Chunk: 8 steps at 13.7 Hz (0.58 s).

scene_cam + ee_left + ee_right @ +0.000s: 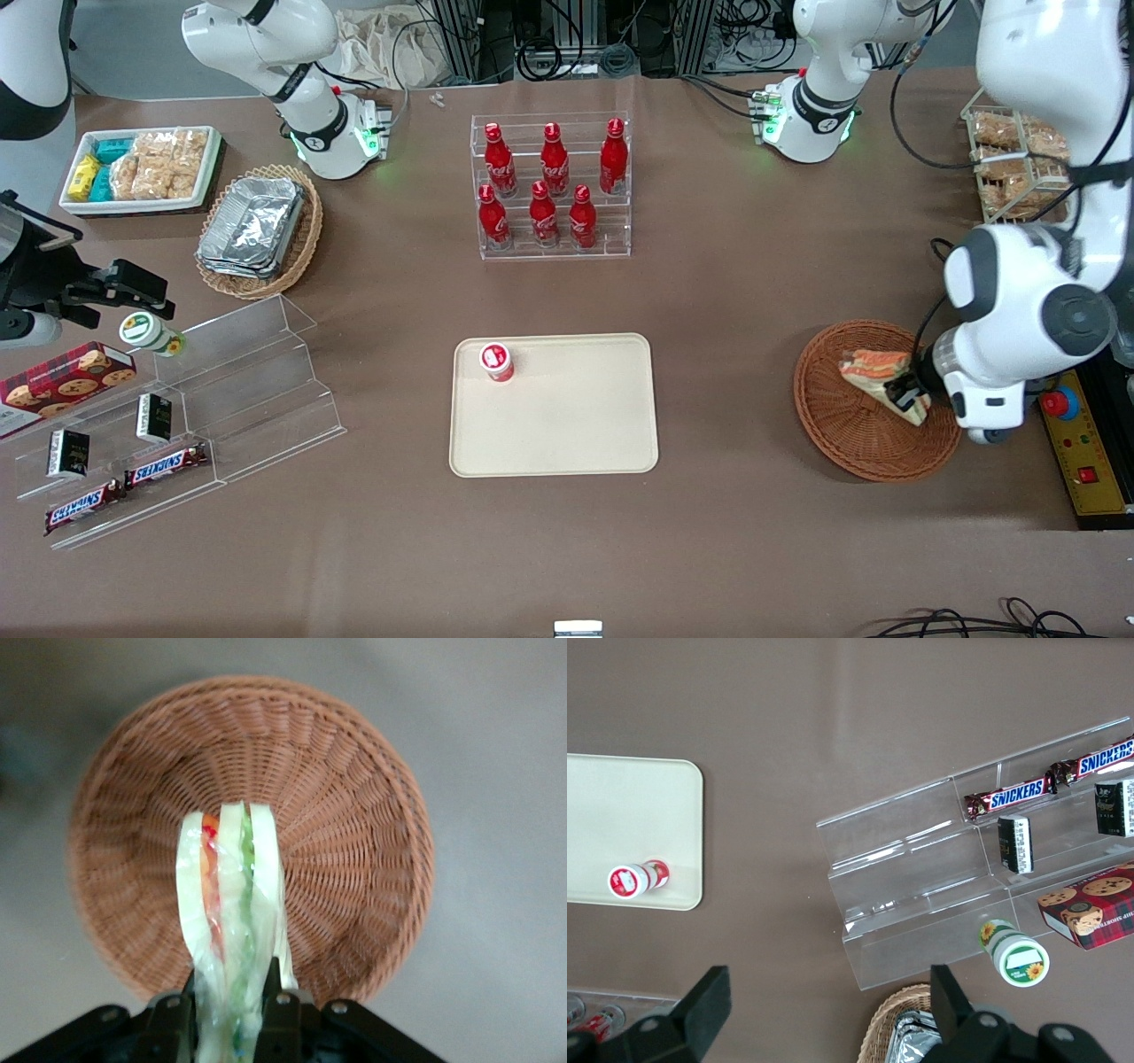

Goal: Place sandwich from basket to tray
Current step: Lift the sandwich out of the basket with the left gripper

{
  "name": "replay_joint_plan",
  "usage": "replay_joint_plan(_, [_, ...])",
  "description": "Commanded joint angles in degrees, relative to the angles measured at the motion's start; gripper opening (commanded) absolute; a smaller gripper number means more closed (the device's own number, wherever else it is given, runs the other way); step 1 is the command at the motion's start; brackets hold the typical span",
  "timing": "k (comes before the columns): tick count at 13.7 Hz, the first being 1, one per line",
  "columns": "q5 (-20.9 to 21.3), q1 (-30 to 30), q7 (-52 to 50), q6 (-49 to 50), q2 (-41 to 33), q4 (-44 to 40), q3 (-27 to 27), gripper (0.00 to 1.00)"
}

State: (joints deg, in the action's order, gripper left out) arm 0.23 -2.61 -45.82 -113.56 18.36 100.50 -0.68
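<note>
The sandwich (229, 904), pinched at one end by the end effector (229, 1014) above the basket (354, 815) (grasp step, seemingly), next needs carrying toward the parked arm's end to the tray (567, 425).

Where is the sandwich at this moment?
The sandwich is held in the shut hand over the basket, toward the working arm's end of the table, well aside from the tray.
</note>
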Motion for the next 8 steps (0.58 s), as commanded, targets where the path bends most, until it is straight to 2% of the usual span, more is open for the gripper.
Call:
replay_joint_plan(1, [0.6, -1.8, -0.6, 14.3, -2.6, -8.4, 2.5, 0.00])
replay_joint_plan(3, [0.7, -2.3, -0.1, 18.9, -2.5, -11.8, 7.7, 0.00])
replay_joint_plan(8, [2.6, -3.1, 2.0, 19.5, -1.2, -12.2, 18.2, 0.00])
